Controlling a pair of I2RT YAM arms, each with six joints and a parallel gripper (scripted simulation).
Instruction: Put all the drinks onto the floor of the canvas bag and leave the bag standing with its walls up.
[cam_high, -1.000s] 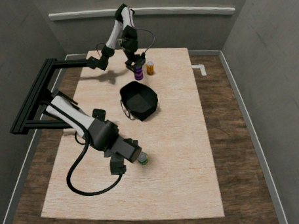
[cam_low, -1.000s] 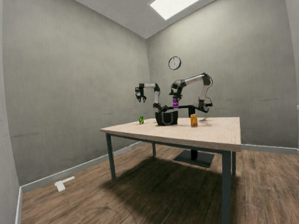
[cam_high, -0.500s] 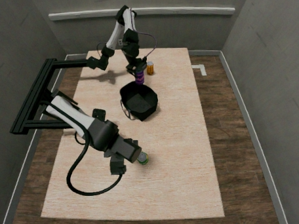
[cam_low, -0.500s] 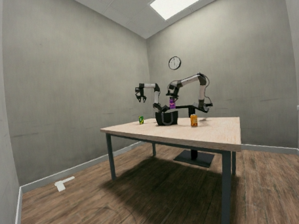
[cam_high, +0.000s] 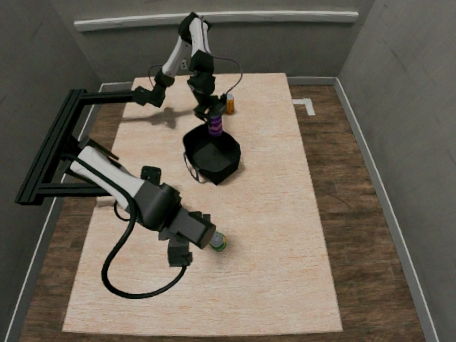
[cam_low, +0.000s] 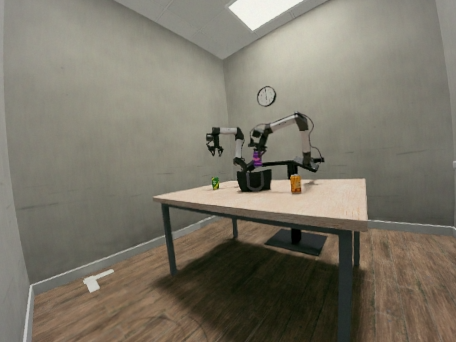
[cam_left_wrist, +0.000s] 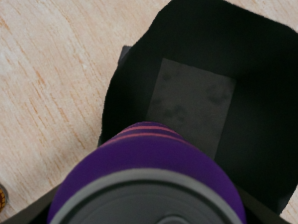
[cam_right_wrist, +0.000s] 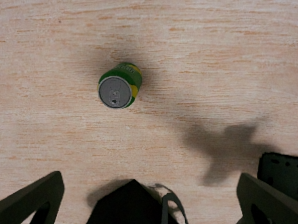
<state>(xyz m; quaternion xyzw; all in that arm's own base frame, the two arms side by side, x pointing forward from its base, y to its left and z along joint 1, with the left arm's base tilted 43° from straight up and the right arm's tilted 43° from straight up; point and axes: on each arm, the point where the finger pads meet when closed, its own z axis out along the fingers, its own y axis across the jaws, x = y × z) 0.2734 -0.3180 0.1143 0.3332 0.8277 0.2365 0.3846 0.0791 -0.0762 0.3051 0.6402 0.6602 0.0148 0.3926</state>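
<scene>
Can (cam_high: 215, 126) (cam_low: 257, 159) (cam_left_wrist: 145, 155) above bag (cam_high: 212, 155) (cam_low: 254, 181) (cam_left_wrist: 192, 100) (cam_right_wrist: 131, 206); left gripper (cam_high: 214, 116) (cam_low: 257, 153) (cam_left_wrist: 145, 206) points down.

From above, the black canvas bag's mouth (cam_high: 212, 152) (cam_left_wrist: 194, 105) is gaping upward, leaving a way down to its floor. Its raised walls are ringing that way, and a strap (cam_high: 192, 169) (cam_right_wrist: 172, 202) is jutting outward beside it. Bare tabletop (cam_high: 260, 210) (cam_right_wrist: 210, 55) is surrounding the green can (cam_high: 218, 241) (cam_low: 215, 183) (cam_right_wrist: 120, 86), leaving side access.
</scene>
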